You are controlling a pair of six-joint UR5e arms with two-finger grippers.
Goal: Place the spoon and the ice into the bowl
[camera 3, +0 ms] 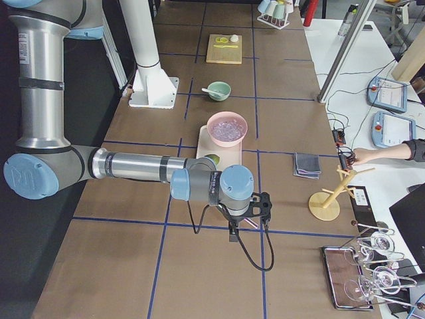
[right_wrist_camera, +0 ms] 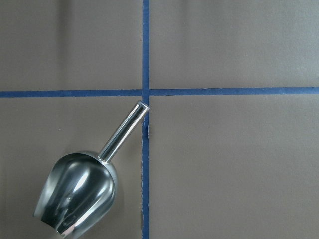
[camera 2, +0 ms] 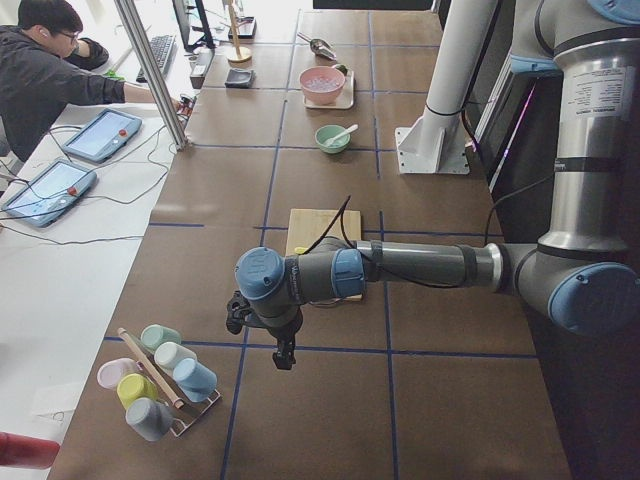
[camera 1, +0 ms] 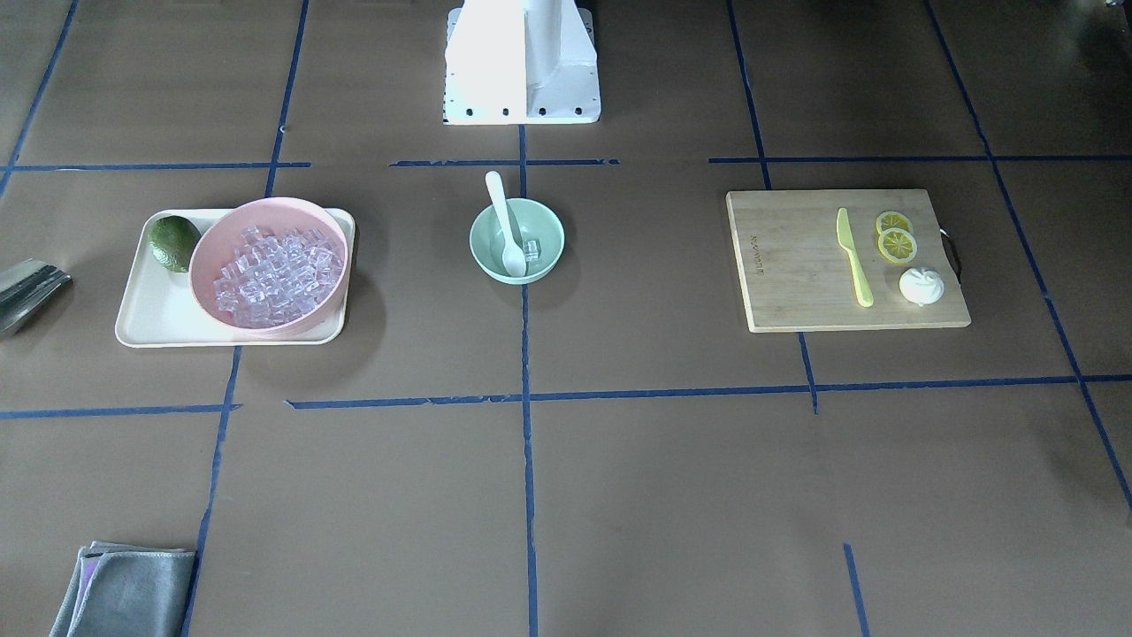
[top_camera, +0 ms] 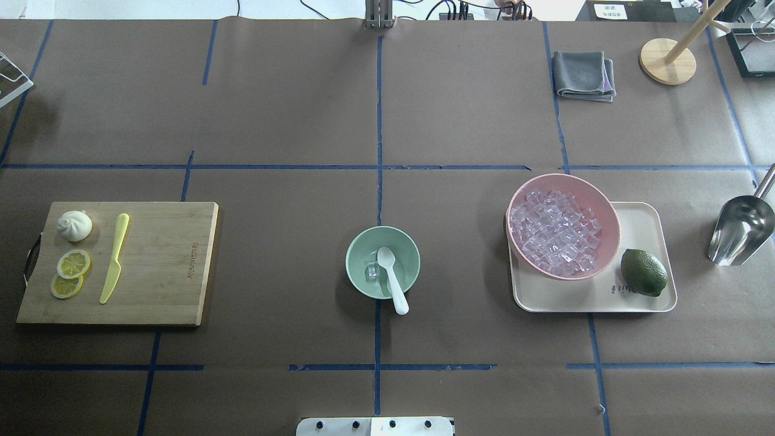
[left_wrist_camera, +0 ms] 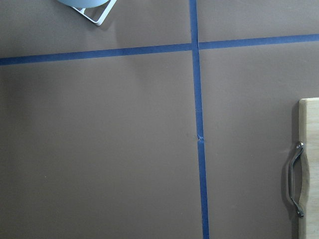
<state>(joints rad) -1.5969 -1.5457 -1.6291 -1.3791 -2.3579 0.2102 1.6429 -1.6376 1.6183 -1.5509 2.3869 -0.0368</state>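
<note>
Now, look at the middle of the overhead view: the bowl [top_camera: 357, 251] sits on the vertical blue tape line of the counter [top_camera: 272, 109], well apart from everything else. To its right in that frame the cream tray [top_camera: 645, 221] carries the pink bowl [top_camera: 602, 203], heaped with clear cubes [top_camera: 554, 233], and a dark green fruit [top_camera: 643, 272] just beside it. A steel scoop [top_camera: 740, 229] lies at the right edge. At the left, the cutting board [top_camera: 169, 260] holds the yellow-green knife [top_camera: 114, 258], two lemon slices [top_camera: 73, 264] and a white bun [top_camera: 74, 225].

The spoon [top_camera: 392, 281] is in the bowl: its oval end rests near the middle of the bowl's floor and its handle leans over the lower rim, tip past it. Its long axis runs nearly vertical in the frame, handle end toward the bottom and a little right. One cube of ice [top_camera: 372, 272] lies on the bowl's floor just left of the oval end.

The left claw [camera 2: 283, 355] hangs low in the left side view, nearer the camera than the board. The right claw [camera 3: 234, 232] hangs in the lower middle of the right side view, nearer the camera than the tray. Both are well apart from the bowl, and both are wide open and hold nothing.
</note>
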